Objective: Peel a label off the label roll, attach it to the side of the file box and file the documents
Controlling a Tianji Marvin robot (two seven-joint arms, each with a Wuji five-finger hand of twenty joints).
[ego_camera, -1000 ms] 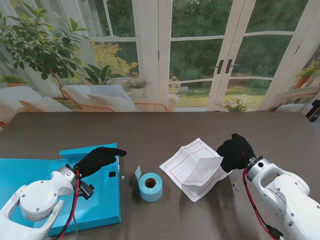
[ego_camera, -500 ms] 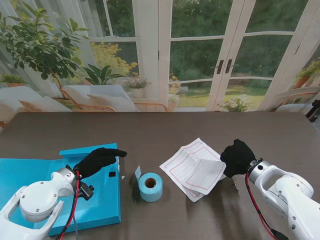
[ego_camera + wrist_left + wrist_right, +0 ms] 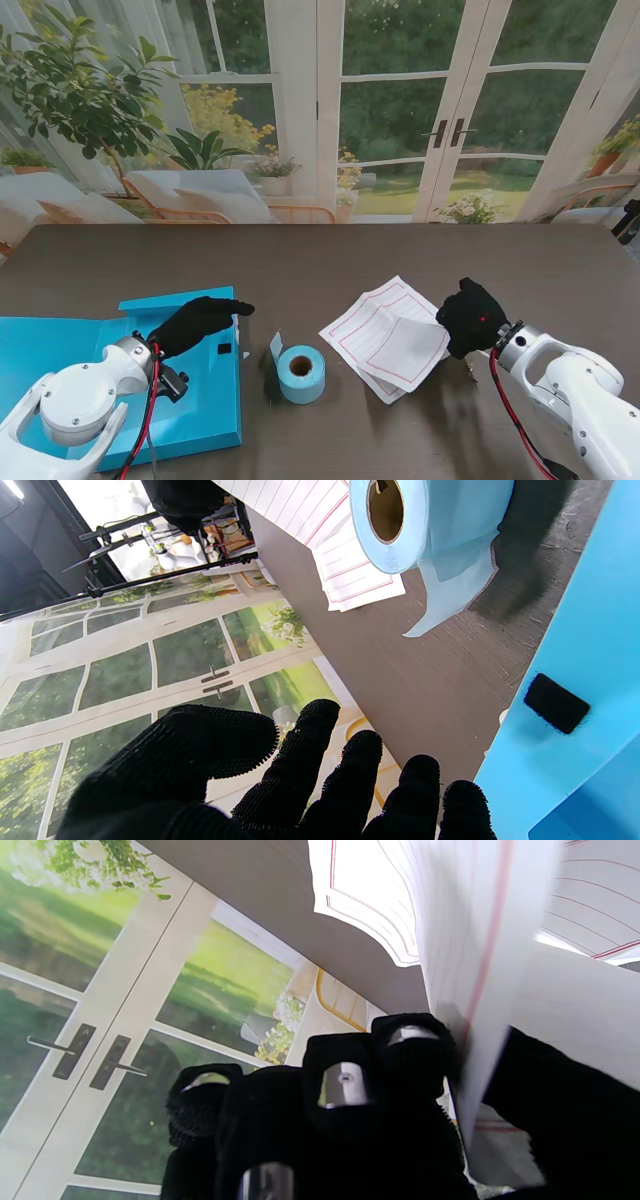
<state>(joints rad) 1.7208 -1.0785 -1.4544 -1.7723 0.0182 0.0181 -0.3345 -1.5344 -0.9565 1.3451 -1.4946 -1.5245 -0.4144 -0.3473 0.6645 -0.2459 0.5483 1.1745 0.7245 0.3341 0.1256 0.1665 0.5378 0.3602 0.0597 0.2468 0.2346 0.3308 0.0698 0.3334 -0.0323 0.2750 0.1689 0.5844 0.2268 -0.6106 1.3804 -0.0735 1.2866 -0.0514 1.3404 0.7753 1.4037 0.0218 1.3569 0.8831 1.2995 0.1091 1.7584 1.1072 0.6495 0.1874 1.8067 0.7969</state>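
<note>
**Right hand pinches a document sheet beside the label roll**

The landmark is the label roll (image 3: 301, 372), a blue roll lying on the dark table (image 3: 330, 255) with a short loose tail of blue backing hanging off its left side. Just left of the roll lies the file box (image 3: 205, 400), a bright blue box opened flat; no papers show in the part of it that is in view. A small black fastener patch (image 3: 224, 348) sits on the box panel nearest the roll.

The left hand (image 3: 196, 319) hovers over that panel, to the left of the roll. In the left wrist view its fingers (image 3: 305, 760) are extended and slightly apart, holding nothing, and the roll (image 3: 415, 525) lies well apart from the fingertips.

To the right of the roll, close by but not touching it, rests the stack of documents (image 3: 378, 330), white sheets with red borders. The right hand (image 3: 471, 316) is at the stack's far-right edge from the roll. In the right wrist view its fingers (image 3: 410, 1060) are curled and the thumb closes against them, pinching the edge of the top sheet (image 3: 465, 950), which bends up off the stack beneath.
</note>
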